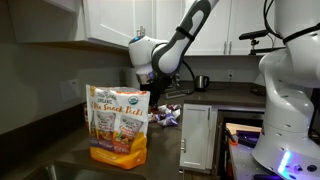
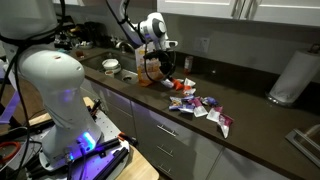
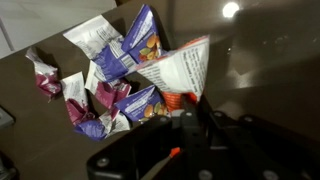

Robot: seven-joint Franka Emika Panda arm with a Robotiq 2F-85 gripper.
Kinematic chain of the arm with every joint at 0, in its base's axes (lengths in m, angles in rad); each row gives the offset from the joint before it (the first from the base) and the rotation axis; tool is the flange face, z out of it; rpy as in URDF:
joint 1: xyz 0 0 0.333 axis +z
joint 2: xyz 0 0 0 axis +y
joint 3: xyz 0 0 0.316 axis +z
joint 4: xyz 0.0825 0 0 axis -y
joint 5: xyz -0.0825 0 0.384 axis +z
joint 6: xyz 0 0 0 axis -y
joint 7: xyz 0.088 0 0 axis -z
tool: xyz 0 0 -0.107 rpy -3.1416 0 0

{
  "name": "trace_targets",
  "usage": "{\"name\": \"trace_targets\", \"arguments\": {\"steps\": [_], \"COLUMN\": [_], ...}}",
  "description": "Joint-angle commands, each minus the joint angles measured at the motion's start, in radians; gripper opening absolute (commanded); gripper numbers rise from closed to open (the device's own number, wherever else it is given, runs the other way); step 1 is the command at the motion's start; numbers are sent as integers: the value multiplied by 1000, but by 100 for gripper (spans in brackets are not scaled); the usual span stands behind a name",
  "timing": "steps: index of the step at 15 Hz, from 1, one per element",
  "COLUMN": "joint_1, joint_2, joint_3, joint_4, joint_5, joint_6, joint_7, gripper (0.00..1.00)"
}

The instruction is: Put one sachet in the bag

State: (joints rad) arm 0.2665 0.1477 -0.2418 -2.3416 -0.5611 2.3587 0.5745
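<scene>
bag (image 1: 118, 125): yellow-orange stand-up pouch, upright on dark bench (image 1: 235, 100), printed front towards an exterior view
pile of packets (image 3: 115, 85): purple and white, scattered on bench beside bag
sachet (image 3: 178, 98): red-orange, with a white end, much of it showing in wrist view, on top at edge of pile, between claw tips
claw (image 3: 195, 120): by upper corner of bag in an exterior view (image 1: 152, 88); fingers dark and blurred, apart or clamped cannot be told
</scene>
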Motion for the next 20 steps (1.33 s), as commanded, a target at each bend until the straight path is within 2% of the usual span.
{"name": "trace_targets", "arguments": {"steps": [1, 6, 11, 16, 20], "joint_1": [-77, -133, -136, -120, -109], "joint_2": [-193, -379, -493, -492, -435], "joint_3": [110, 220, 269, 288, 302], "joint_4": [-70, -77, -45, -6, -8], "joint_5": [32, 227, 396, 551, 653], "joint_6": [-135, -227, -223, -189, -54], "joint_7": [-52, -200, -305, -383, -431], "gripper": [6, 6, 6, 6, 6]}}
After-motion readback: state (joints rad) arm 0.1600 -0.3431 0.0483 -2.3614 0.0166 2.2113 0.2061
